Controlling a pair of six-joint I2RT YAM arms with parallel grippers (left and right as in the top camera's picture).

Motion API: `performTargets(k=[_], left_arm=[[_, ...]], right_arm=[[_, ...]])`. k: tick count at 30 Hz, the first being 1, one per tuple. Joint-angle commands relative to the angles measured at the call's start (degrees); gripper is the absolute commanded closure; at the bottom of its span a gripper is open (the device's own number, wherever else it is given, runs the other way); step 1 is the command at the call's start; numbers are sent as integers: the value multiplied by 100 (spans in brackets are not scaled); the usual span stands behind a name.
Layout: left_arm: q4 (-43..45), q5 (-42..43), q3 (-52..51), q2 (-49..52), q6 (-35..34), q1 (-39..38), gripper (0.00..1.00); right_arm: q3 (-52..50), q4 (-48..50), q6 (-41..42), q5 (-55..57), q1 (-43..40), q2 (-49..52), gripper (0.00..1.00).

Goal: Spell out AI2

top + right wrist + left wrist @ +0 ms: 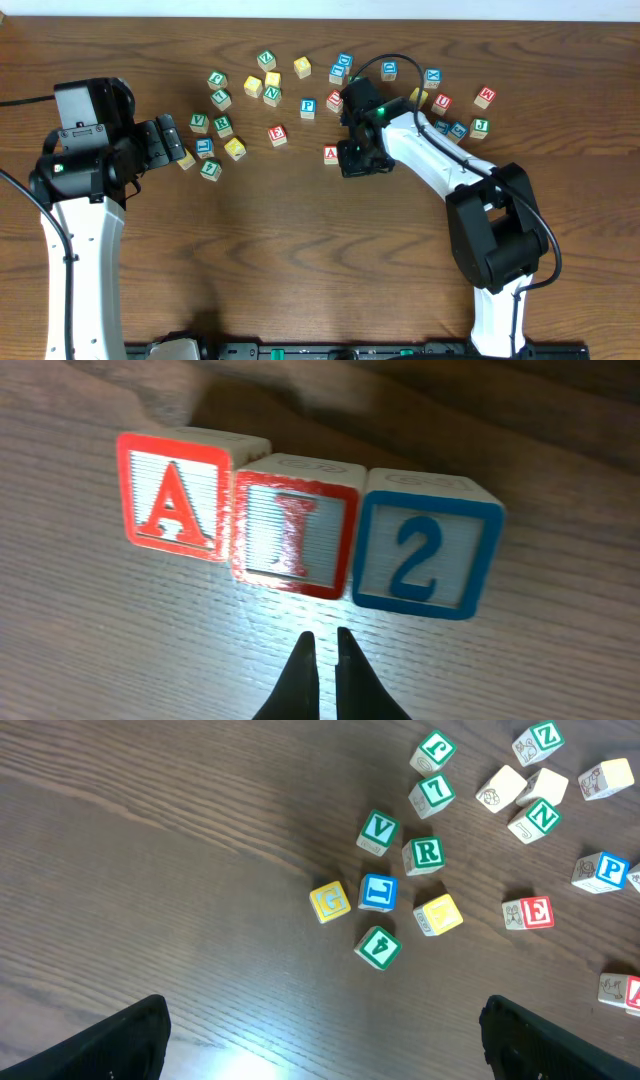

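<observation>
In the right wrist view three blocks stand side by side in a row on the wooden table: a red A block point(170, 495), a red I block point(295, 525) and a blue 2 block point(425, 545). The I block sits slightly lower in the view than the A and slightly higher than the 2. My right gripper point(327, 640) is shut and empty, with its tips just in front of the I block and not touching it. In the overhead view the right gripper point(358, 158) covers the I and 2 blocks, and only the A block point(331, 154) shows. My left gripper point(165, 145) is open and empty at the left point(325, 1040).
A cluster of blocks lies ahead of the left gripper: V point(378, 831), R point(426, 854), G point(329, 901), a blue block point(378, 892), a yellow block point(438, 914) and a 4 point(378, 947). A red E block point(278, 134) and several more blocks point(272, 80) are scattered along the back.
</observation>
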Motion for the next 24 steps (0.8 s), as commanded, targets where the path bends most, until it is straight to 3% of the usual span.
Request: performTargets(k=[1, 24], left_arm=[[-15, -13, 20, 28, 35, 24, 3], [-15, -13, 20, 28, 35, 24, 3]], right_arm=[[101, 31, 127, 66, 118, 72, 97], [101, 435, 149, 111, 131, 81, 98]])
